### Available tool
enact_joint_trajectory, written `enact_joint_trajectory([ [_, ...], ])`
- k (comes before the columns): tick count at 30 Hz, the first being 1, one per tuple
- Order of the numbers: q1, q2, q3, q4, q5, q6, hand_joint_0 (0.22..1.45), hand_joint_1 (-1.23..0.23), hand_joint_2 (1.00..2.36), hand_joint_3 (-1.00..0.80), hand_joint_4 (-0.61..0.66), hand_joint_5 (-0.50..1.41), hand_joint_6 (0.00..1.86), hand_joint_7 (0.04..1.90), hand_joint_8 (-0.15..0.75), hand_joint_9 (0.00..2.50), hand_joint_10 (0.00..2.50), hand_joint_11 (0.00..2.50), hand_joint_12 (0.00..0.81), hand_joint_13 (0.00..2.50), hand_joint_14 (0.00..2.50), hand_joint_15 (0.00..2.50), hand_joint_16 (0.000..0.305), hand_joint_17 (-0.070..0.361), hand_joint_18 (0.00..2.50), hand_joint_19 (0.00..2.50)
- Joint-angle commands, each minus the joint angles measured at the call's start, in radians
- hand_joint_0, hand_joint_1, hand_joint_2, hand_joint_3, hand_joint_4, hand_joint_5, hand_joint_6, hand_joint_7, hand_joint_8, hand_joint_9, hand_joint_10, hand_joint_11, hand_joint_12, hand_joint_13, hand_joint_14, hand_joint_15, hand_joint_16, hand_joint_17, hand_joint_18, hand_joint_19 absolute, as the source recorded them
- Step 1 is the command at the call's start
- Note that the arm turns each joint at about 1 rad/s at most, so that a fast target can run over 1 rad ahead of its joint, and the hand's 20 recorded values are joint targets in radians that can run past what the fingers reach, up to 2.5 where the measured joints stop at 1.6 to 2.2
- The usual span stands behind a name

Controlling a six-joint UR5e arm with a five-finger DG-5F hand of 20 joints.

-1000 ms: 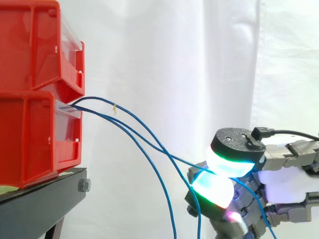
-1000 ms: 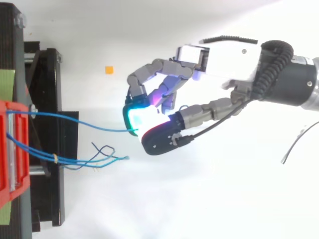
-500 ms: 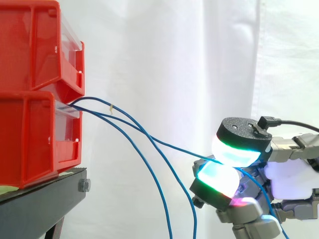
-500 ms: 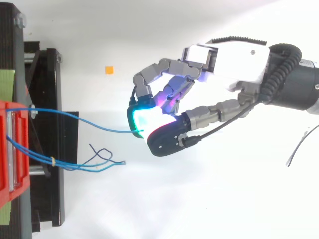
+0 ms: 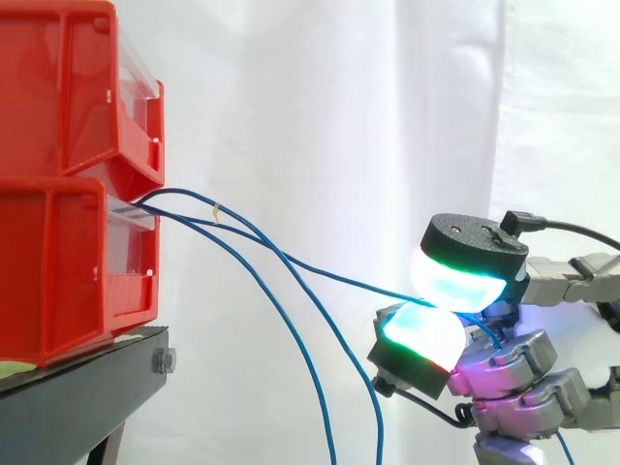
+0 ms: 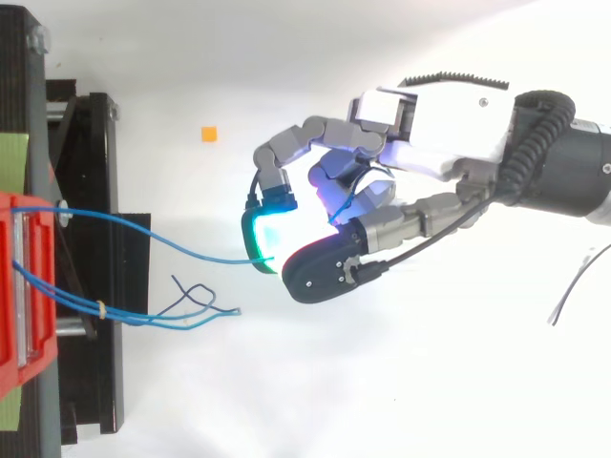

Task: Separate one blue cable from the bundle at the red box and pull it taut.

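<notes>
The hand holds 1 blue cable in a narrow pinch. Its glowing fingertips are closed on the cable from above and below, and the other fingers are curled underneath.

The held cable leaves the front of the lower red box at the left, and the hand grips it well to the right of the box. Its long axis runs left to right and slopes down toward the hand in the side view. It has a soft bend, so it looks drawn out but not yet fully taut. The rest of the bundle stays apart from it. In the side view these cables droop from the same box mouth, and in the top view their loose ends lie near the black stand. A small pale tie sits on the cables close to the box.

The main risk is slip. The cable is thin and smooth, and as tension rises it could slide out between the rounded pads. If the tie also catches the held cable, a further pull could drag the others along and undo the separation. Too hard a pull could yank the cable out of the box or shift the box on its stand.
</notes>
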Motion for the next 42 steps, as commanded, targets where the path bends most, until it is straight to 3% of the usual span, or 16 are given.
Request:
enact_joint_trajectory([
  [1,0.003,-0.001,0.0,-0.001,0.007,-0.001,0.6,-0.69,1.03,-0.06,0.01,-0.18,0.85,1.33,0.3,0.74,1.95,1.73,0.341,0.92,1.46,1.78,0.043,0.097,1.09,1.14],
  [5,0.004,0.001,0.0,0.002,0.007,-0.006,0.6,-0.69,1.03,-0.05,0.01,-0.18,0.85,1.33,0.299,0.75,1.96,1.74,0.343,0.9,1.61,1.79,0.042,0.094,1.14,1.25],
  [8,0.006,0.001,0.0,0.0,0.006,-0.02,0.6,-0.69,1.03,-0.06,0.02,-0.18,0.85,1.33,0.296,0.75,1.97,1.78,0.346,0.85,1.89,1.8,0.036,0.081,1.26,1.52],
  [13,0.006,0.001,0.0,-0.003,0.006,-0.032,0.61,-0.69,1.03,-0.06,0.02,-0.18,0.85,1.32,0.293,0.73,2.19,1.81,0.368,0.75,2.48,1.79,0.033,0.074,1.42,1.9],
  [18,0.006,0.001,0.0,-0.003,0.006,-0.046,0.61,-0.7,1.03,-0.06,0.02,-0.18,0.85,1.32,0.295,0.69,2.42,1.89,0.381,0.73,2.5,1.86,0.034,0.076,1.47,2.03],
  [27,0.006,0.001,0.0,-0.003,0.006,-0.046,0.61,-0.69,1.04,-0.04,0.04,-0.18,0.85,1.32,0.3,0.69,2.5,1.93,0.386,0.75,2.5,1.91,0.037,0.082,1.58,2.27],
  [42,0.006,0.001,0.0,-0.003,0.006,-0.046,0.64,-0.75,1.04,-0.02,0.02,-0.19,0.87,1.35,0.304,0.63,2.5,2.0,0.395,0.75,2.5,1.95,0.037,0.083,1.59,2.22],
])
